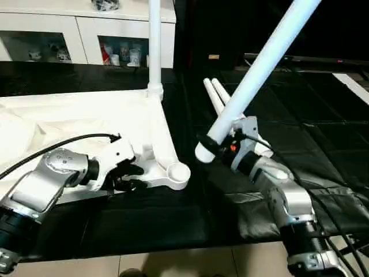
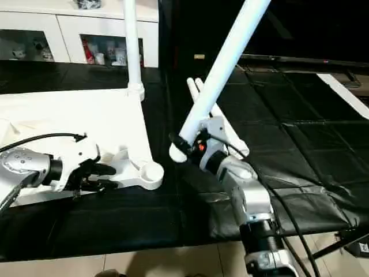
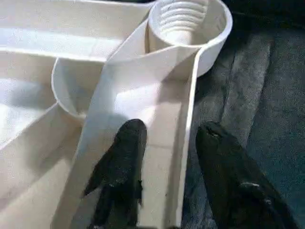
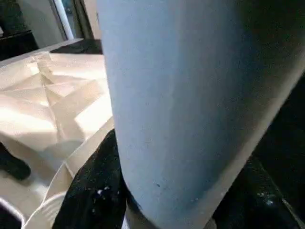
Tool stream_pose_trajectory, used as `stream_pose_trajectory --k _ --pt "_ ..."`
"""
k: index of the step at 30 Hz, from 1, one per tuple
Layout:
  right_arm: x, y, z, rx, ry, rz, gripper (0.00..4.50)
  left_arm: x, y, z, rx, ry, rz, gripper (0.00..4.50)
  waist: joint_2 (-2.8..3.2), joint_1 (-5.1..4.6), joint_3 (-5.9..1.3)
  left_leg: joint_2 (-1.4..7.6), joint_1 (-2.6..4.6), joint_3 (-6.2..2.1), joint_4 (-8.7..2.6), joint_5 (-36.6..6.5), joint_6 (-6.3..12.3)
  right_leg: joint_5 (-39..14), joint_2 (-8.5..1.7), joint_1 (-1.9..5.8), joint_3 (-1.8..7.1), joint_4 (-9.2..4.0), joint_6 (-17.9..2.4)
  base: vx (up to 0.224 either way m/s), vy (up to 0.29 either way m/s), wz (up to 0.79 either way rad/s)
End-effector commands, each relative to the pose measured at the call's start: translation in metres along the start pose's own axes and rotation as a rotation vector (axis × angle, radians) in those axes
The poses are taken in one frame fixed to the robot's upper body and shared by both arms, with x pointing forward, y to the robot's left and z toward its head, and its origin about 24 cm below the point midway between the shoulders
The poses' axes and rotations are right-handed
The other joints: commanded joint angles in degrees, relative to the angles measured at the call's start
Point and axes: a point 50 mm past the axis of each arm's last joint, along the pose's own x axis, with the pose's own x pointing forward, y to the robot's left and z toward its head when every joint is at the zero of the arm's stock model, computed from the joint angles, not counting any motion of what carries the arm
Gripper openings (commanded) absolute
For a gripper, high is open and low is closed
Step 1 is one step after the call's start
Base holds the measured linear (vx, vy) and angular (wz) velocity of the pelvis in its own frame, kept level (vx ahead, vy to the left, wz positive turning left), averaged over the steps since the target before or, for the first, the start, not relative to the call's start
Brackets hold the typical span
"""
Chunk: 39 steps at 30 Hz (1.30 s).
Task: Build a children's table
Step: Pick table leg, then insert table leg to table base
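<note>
Table top (image 1: 86, 124): one leg (image 1: 154, 46) fitted, two lying, one (image 1: 259, 63) clamped in right fingers (image 4: 90, 195); left fingers (image 3: 119, 167) straddle rim.

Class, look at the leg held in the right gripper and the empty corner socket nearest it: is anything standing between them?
Nothing visible does. The leg is clamped near its thick end by the right gripper, and only bare black mat separates it from the empty socket. The left gripper straddles the tabletop's rim just left of that socket.
</note>
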Motion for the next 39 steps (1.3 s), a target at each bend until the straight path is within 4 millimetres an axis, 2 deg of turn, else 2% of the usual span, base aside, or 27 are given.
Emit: stream_pose_trajectory --k 1,3,6,8,11,13,17,19,21,23,24,28,29,31,34,35,36,38,39 --pt "-0.001 0.0 0.007 -0.015 -0.018 0.005 1.93 0.0 0.0 -0.003 0.006 0.012 0.0 1.58 1.92 -0.12 -4.15 2.27 1.12 -1.24 -4.79 -20.5 -3.54 -24.2 -4.56 2.22 3.57 -5.03 -6.9 0.0 0.0 0.0" --pt "-0.002 0.0 0.007 -0.003 -0.009 0.006 1.93 0.0 0.001 -0.006 0.016 0.029 -0.001 1.26 1.88 -0.12 -4.05 2.24 1.22 -1.28 -4.78 -20.9 -3.41 -25.9 -4.62 2.14 3.55 -5.32 -6.3 0.0 0.0 0.0" --pt "-0.002 0.0 0.006 0.009 -0.001 0.006 1.93 0.001 0.0 -0.007 0.02 0.036 -0.007 1.24 1.87 -0.1 -4.1 2.31 1.17 -1.32 -4.79 -20.6 -3.4 -26.1 -4.67 2.12 3.57 -5.27 -6.1 0.0 0.0 0.0" --pt "-0.002 0.0 0.005 0.024 0.006 0.004 1.93 0.001 -0.001 -0.008 0.024 0.044 -0.011 0.86 1.88 -0.08 -4.13 2.35 1.18 -1.33 -4.82 -20.3 -3.38 -25.4 -4.66 2.13 3.58 -5.18 -6.3 0.0 0.0 0.0" --pt "-0.002 0.001 0.006 0.041 0.003 0.011 1.93 0.003 -0.001 -0.01 0.036 0.062 -0.006 0.87 1.86 -0.06 -4.14 2.35 1.17 -1.29 -4.85 -20.3 -3.42 -24.1 -4.58 2.12 3.61 -5.03 -6.8 0.0 0.0 0.0" --pt "-0.002 0.001 0.006 0.043 0.0 0.016 1.93 0.005 0.0 -0.012 0.041 0.071 0.0 0.51 1.91 -0.08 -4.16 2.33 1.15 -1.28 -4.84 -20.3 -3.4 -24.1 -4.61 2.11 3.62 -5.03 -6.6 0.0 0.0 0.0" --pt "-0.001 0.0 0.009 0.003 -0.016 0.012 1.93 0.008 0.002 -0.01 0.035 0.053 0.009 0.41 1.79 -0.05 -3.99 2.28 1.29 -1.28 -4.8 -21.4 -3.39 -27.0 -4.77 1.96 3.55 -5.44 -6.0 0.0 0.0 0.0" --pt "0.0 -0.001 0.011 -0.031 -0.035 0.02 1.93 0.012 0.004 -0.006 0.029 0.031 0.015 0.12 1.72 -0.01 -4.05 2.23 1.35 -1.27 -4.7 -21.3 -3.39 -28.0 -4.84 1.92 3.5 -5.56 -5.5 0.0 0.0 0.0" --pt "0.001 -0.001 0.012 -0.068 -0.046 0.027 1.93 0.016 0.006 -0.003 0.029 0.021 0.017 0.05 1.72 -0.02 -4.04 2.25 1.21 -1.37 -4.71 -21.1 -3.12 -29.1 -4.96 1.99 3.42 -5.79 -4.9 0.0 0.0 0.0" --pt "0.003 -0.001 0.013 -0.119 -0.046 0.019 1.93 0.02 0.006 -0.001 0.041 0.018 0.007 0.01 1.83 -0.08 -4.13 2.34 0.99 -1.41 -4.8 -20.4 -3.18 -28.0 -4.96 2.13 3.45 -5.58 -5.1 0.0 0.0 0.0" --pt "0.004 0.0 0.013 -0.111 -0.028 0.02 1.93 0.024 0.006 0.001 0.052 0.013 -0.001 0.0 1.7 -0.15 -4.16 2.19 1.14 -1.35 -4.72 -20.3 -3.05 -27.4 -4.8 2.1 3.43 -5.63 -5.3 0.0 0.0 0.0" --pt "0.01 0.006 0.018 -0.066 -0.007 0.087 1.93 0.034 0.007 0.01 0.095 -0.015 -0.013 0.0 1.57 -0.09 -4.33 2.12 0.82 -1.17 -4.63 -17.8 -2.27 -24.6 -4.67 2.47 3.59 -5.26 -6.1 0.0 0.0 0.0" --pt "0.01 0.006 0.018 -0.066 -0.007 0.087 1.93 0.034 0.007 0.01 0.095 -0.015 -0.013 0.0 1.74 0.12 -4.39 2.2 0.96 -1.07 -4.52 -17.1 -2.03 -23.8 -4.77 2.36 3.64 -5.12 -6.4 0.0 0.0 0.0" --pt "0.015 0.008 0.019 -0.069 0.003 0.141 1.93 0.043 0.008 0.019 0.121 -0.042 -0.032 0.0 1.6 0.2 -4.3 2.2 0.99 -1.0 -4.49 -17.3 -1.77 -24.6 -4.79 2.27 3.6 -5.28 -6.2 0.0 0.0 0.0" --pt "0.017 0.004 0.014 -0.075 0.048 0.151 1.93 0.046 0.01 0.022 0.125 -0.05 -0.044 0.0 1.8 0.48 -4.2 2.27 1.21 -1.03 -4.47 -18.1 -2.03 -26.5 -4.92 2.06 3.57 -5.56 -6.0 0.0 0.0 0.0" --pt "0.019 0.002 0.012 -0.076 0.073 0.159 1.93 0.048 0.01 0.023 0.128 -0.053 -0.053 0.0 1.5 0.58 -4.29 2.3 1.15 -1.03 -4.47 -17.8 -2.01 -26.5 -5.01 2.18 3.57 -5.49 -6.0 0.0 0.0 0.0" --pt "0.019 0.002 0.012 -0.077 0.075 0.161 1.93 0.048 0.01 0.023 0.127 -0.054 -0.055 0.0 1.64 0.72 -4.29 2.33 1.08 -1.01 -4.5 -17.3 -2.04 -26.3 -5.09 2.21 3.59 -5.55 -6.1 0.0 0.0 0.0" --pt "0.022 0.003 0.014 -0.075 0.076 0.176 1.93 0.049 0.01 0.023 0.125 -0.062 -0.058 0.0 1.26 0.82 -4.37 2.41 0.91 -0.99 -4.51 -16.7 -1.96 -25.9 -5.14 2.36 3.6 -5.34 -6.0 0.0 0.0 0.0" --pt "0.022 0.003 0.014 -0.075 0.076 0.176 1.93 0.049 0.01 0.023 0.125 -0.062 -0.058 0.0 1.36 0.91 -4.41 2.41 0.85 -1.0 -4.51 -16.3 -1.89 -25.4 -5.16 2.37 3.61 -5.24 -6.0 0.0 0.0 0.0"
